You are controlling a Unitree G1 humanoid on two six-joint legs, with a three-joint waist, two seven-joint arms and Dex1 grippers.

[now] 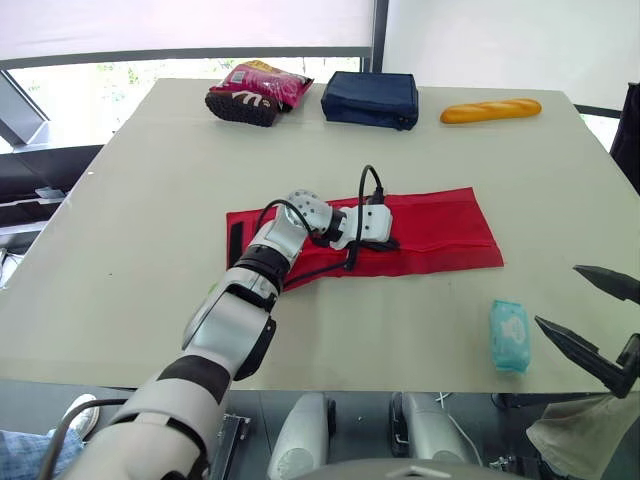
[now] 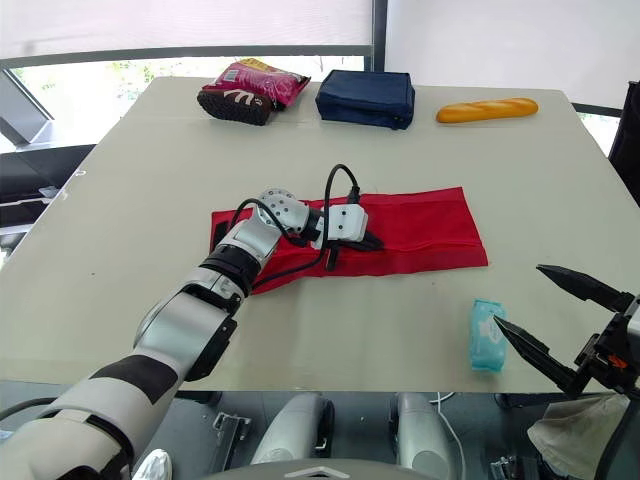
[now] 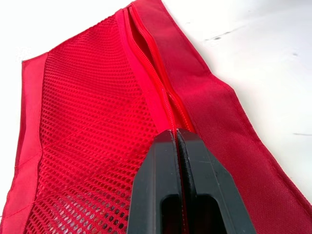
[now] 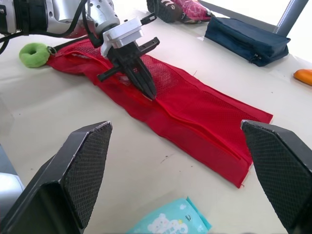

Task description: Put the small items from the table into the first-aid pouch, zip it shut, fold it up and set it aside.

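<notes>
The red first-aid pouch (image 1: 440, 228) lies unfolded and flat at the table's middle, mesh side up. My left gripper (image 1: 384, 241) rests on it, and in the left wrist view its fingers (image 3: 161, 165) are shut on the zipper line (image 3: 151, 73). A teal wipes packet (image 1: 509, 335) lies near the front edge, right of the pouch. My right gripper (image 1: 556, 294) hovers open just right of the packet, holding nothing. A small green item (image 4: 33, 53) sits at the pouch's left end.
Along the far edge lie a pink snack bag (image 1: 265, 82) on a dark object (image 1: 240, 107), a navy zip case (image 1: 370, 98) and a bread loaf (image 1: 490, 110). The table's front edge (image 1: 400, 385) runs close below the packet.
</notes>
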